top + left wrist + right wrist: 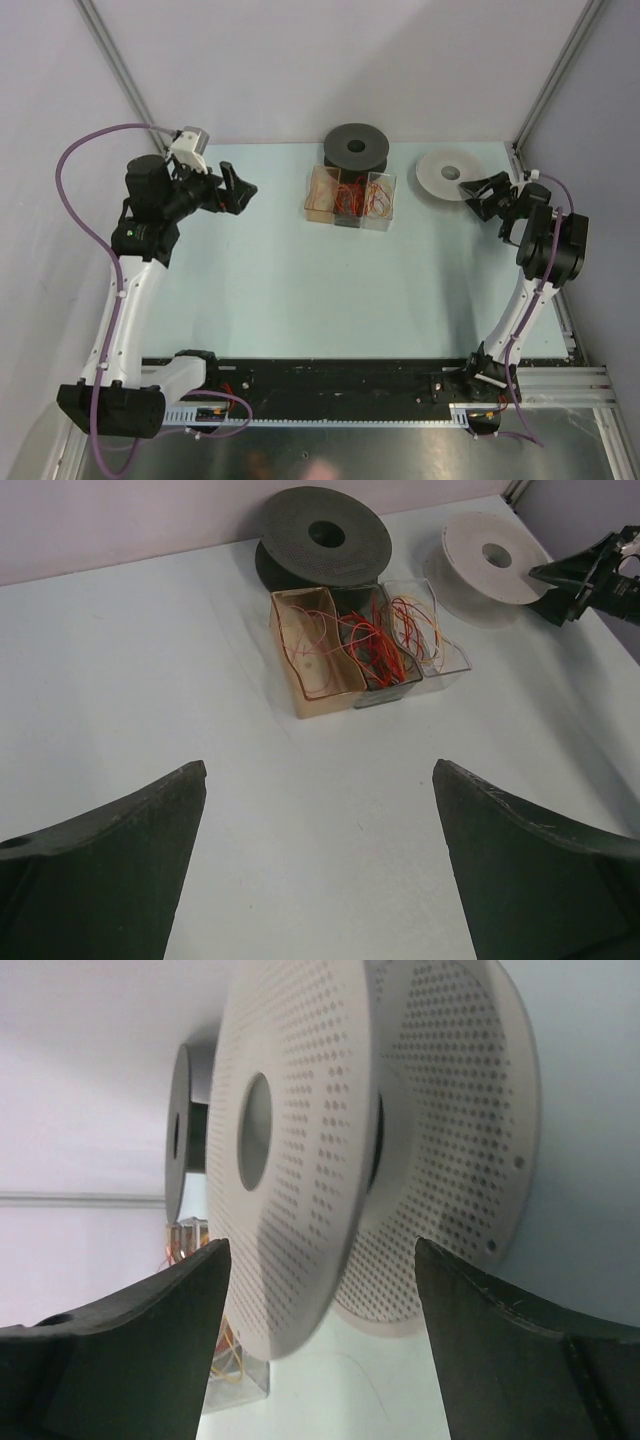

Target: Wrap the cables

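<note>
My left gripper hangs over the left side of the table, jaws at full spread, nothing between them; through its wrist camera the two dark fingers frame only bare tabletop.

My right gripper sits low at the right side, jaws parted and pointed at the white spool; in its own wrist view the fingers stand apart with the spool's perforated near flange showing in the gap; cannot tell if either finger touches it.

Farther back, mid-table, a clear three-compartment tray; the cables lie in it as loose tangles: pale pink in the left compartment, red in the middle, orange and pale in the right; neither gripper is near them.

Just behind the tray, a black spool lying flat; the white spool lies flat to its right, apart from the tray.
</note>
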`<state>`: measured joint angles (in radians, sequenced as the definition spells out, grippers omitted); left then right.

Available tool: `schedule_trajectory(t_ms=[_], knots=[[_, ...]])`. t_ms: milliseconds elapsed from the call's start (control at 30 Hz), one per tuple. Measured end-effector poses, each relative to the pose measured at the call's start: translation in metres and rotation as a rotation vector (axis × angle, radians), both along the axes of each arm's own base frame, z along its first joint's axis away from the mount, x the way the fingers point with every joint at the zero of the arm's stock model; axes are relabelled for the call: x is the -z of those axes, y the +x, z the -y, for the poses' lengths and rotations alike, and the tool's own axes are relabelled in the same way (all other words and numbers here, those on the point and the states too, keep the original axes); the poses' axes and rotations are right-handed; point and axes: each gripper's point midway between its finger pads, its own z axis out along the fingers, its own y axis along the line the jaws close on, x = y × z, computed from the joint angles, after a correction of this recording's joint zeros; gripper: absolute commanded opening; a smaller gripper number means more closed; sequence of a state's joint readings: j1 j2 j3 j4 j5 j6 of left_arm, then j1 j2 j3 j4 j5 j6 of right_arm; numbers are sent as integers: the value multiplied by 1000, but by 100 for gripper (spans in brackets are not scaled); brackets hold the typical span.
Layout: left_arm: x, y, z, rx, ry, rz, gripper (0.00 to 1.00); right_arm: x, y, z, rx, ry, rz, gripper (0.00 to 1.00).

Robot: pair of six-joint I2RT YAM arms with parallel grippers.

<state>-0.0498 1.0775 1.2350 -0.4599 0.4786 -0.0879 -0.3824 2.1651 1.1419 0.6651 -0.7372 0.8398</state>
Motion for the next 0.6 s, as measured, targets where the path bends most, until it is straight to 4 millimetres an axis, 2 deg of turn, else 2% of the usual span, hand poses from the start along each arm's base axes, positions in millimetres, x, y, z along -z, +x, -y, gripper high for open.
schedule_trajectory(t_ms=[100, 133, 333, 367, 433, 600], knots=[[5, 1, 0, 0, -3, -7, 99, -6, 11, 0, 15, 9, 40, 68], [6, 1, 0, 0, -3, -10, 100, -10, 17, 1, 18, 12, 59, 63], [10, 1, 1, 1, -8, -20, 99, -23, 43, 6, 36, 38, 120, 9], [10, 2, 1, -1, -10, -20, 100, -24, 43, 5, 34, 61, 113, 5], [10, 2, 1, -5, -16, -25, 99, -30, 41, 1, 20, 107, 109, 1], [11, 3, 1, -18, -37, -42, 99, -62, 38, -6, -7, 177, 145, 0]])
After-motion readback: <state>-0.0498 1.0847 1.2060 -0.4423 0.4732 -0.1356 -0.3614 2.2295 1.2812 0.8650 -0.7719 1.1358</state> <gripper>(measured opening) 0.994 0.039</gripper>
